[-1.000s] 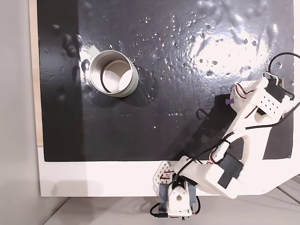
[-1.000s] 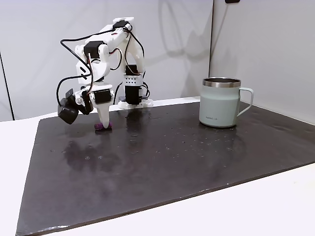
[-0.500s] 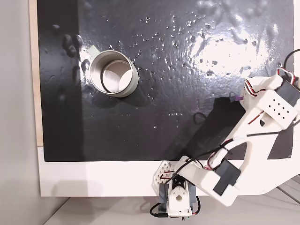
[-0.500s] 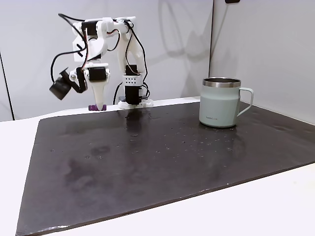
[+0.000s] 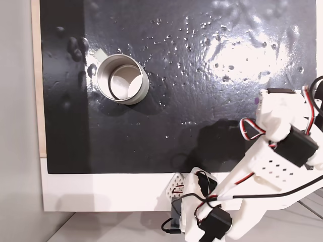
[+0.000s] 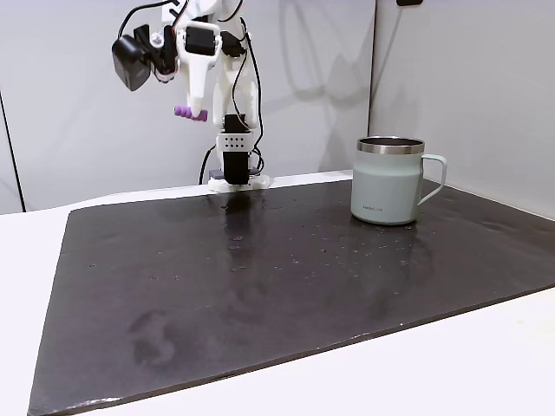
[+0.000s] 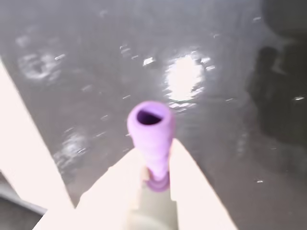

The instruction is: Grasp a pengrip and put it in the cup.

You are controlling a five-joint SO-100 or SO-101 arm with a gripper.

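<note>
Pengrip (image 7: pixel 149 139), purple and ribbed, sits clamped between the two white fingers of the gripper (image 7: pixel 156 165); in the wrist view its open round end faces the camera and its far end is pinched where the fingers meet. In a fixed view from the side the pengrip (image 6: pixel 184 112) hangs high above the mat (image 6: pixel 260 286), lying roughly level at the tip of the gripper (image 6: pixel 194 111), which points down at a slant from the raised white arm (image 6: pixel 186 39). From above, only a small purple sliver of the pengrip (image 5: pixel 257 101) peeks out at the left edge of the arm's wrist block.

Taking the cup as landmark: the cup (image 6: pixel 389 181) stands upright on the mat, pale green outside with a silver rim and its handle turned to the right in the side view, and the held pengrip is well apart from it, far to its left and much higher than its rim. In the fixed view from above the cup (image 5: pixel 122 79) shows its silver inside and pale bottom, and the pengrip is well to its right and a little lower in the picture. Between the cup and the pengrip lies only bare black mat (image 5: pixel 181 75), shiny with small glints and bumps. The arm base (image 6: pixel 236 165) stands behind the mat's far edge, left of the cup in the side view. A white table (image 6: pixel 451 364) borders the mat.
</note>
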